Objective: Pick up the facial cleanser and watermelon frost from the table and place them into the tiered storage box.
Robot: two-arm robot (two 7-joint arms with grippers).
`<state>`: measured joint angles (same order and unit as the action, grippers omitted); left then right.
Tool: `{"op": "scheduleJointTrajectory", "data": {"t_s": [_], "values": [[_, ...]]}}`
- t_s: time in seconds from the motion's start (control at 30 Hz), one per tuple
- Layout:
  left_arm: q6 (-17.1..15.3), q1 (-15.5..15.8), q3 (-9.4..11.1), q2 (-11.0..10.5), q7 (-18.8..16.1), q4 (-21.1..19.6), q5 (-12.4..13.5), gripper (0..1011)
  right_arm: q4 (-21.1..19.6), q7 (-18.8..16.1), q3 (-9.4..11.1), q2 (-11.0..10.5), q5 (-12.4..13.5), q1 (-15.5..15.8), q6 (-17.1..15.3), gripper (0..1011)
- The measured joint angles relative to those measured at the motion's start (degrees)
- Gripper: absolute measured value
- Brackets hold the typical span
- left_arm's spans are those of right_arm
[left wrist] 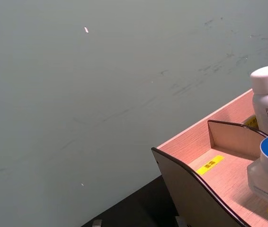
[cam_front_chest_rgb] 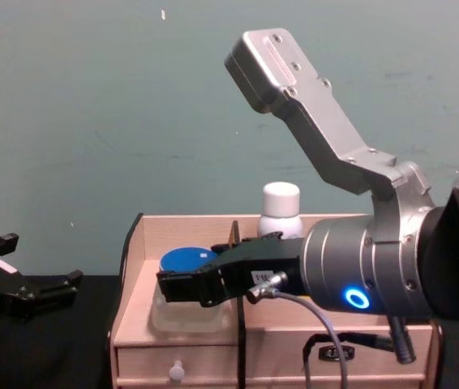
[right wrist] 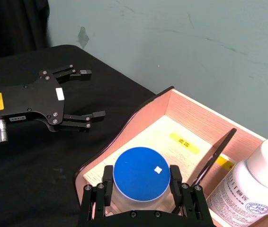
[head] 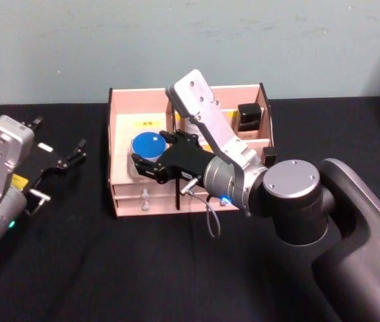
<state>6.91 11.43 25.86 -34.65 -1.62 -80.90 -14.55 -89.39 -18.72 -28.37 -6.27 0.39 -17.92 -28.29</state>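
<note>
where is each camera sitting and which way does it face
Head: high, looking down at the tiered storage box; both arms show.
Chest: low, facing the box front; right gripper large.
Left wrist: faces the wall and box corner.
Right wrist: over the blue-lidded jar; left gripper beyond.
All share the jar.

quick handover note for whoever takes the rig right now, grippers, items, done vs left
Right gripper: over the tiered storage box, fingers on either side of the blue-lidded jar, which sits in the box's left front compartment; it still grips the jar.
Left gripper: open, empty, above the black table, left of the box.
White bottle: upright in the box, in the compartment behind the jar's.
Done: jar and bottle are both in the box.
Left: likely release and withdraw the right arm.
</note>
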Motion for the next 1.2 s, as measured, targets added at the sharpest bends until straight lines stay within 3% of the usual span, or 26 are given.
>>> {"op": "scheduleJointTrajectory", "data": {"t_s": [0.33,0.6,0.7,1.2], "values": [[0.0,0.0,0.0,0.0,0.0,0.0,0.0,1001,0.1,0.0,0.1,0.1,-0.2,0.1,0.1,734],[0.0,0.0,0.0,0.0,0.0,0.0,0.0,1001,0.0,0.0,0.0,0.0,-0.1,0.1,0.1,960],[0.0,0.0,0.0,0.0,0.0,0.0,0.0,1001,0.0,0.0,0.0,0.0,-0.1,0.1,0.1,1002],[0.0,0.0,0.0,0.0,0.0,0.0,0.0,1001,-4.5,1.8,1.7,-0.5,-2.0,2.7,5.3,1002]]}}
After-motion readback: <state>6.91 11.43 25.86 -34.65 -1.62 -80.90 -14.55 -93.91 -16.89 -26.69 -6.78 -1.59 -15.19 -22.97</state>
